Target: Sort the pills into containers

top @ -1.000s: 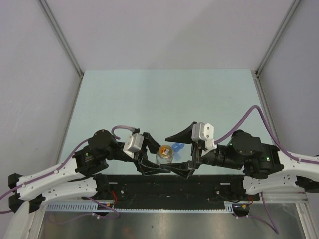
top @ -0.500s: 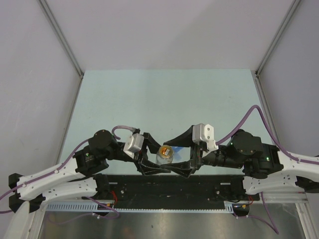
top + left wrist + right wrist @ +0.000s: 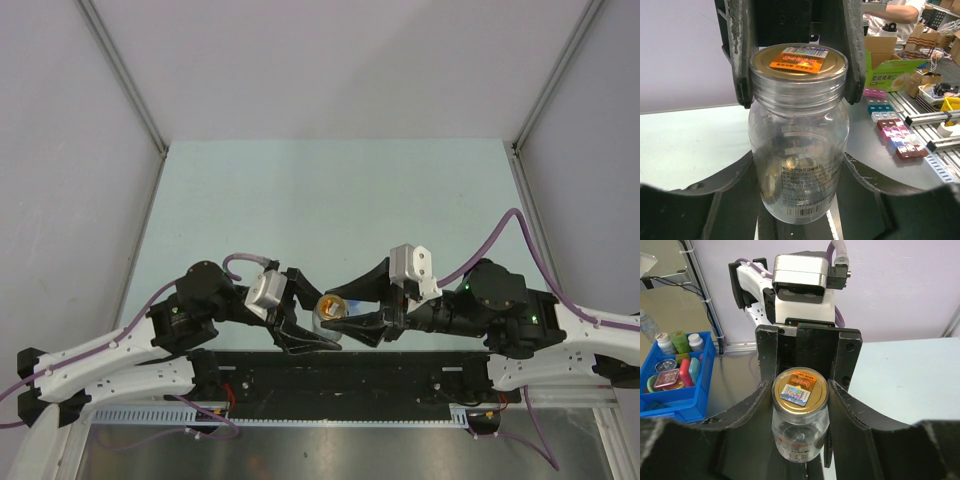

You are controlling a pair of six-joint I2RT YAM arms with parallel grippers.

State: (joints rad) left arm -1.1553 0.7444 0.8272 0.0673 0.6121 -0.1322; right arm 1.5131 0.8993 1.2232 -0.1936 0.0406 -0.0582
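On the overhead view, both arms met at the near edge of the pale green table (image 3: 330,200), right over the black rail. Between them stood a clear jar (image 3: 326,318) with a gold lid (image 3: 331,304).

The left gripper (image 3: 316,322) was closed on the body of the jar. In its wrist camera I saw its own two dark fingers (image 3: 715,200) pressed against the lower sides of the jar (image 3: 799,150).

The right gripper (image 3: 343,312) came in from the opposite side, and its jaws were clamped on the lid. From the left wrist camera its fingers (image 3: 740,55) ran down either side of the lid (image 3: 799,60) and touched the rim. From its own wrist camera the curved fingers (image 3: 757,405) hugged the lid (image 3: 800,391) on both sides. The black block of the left gripper (image 3: 810,352) stood just behind the jar (image 3: 800,432).

The pills (image 3: 772,182) lay at the bottom of the jar, a few pale yellowish pieces blurred by the clear wall and its printed label. An orange sticker sat on top of the lid.

I could not tell whether the jar rested on the table or was lifted off it.

Off the table, a blue bin (image 3: 675,390) of bottles showed to the left in the right wrist view.
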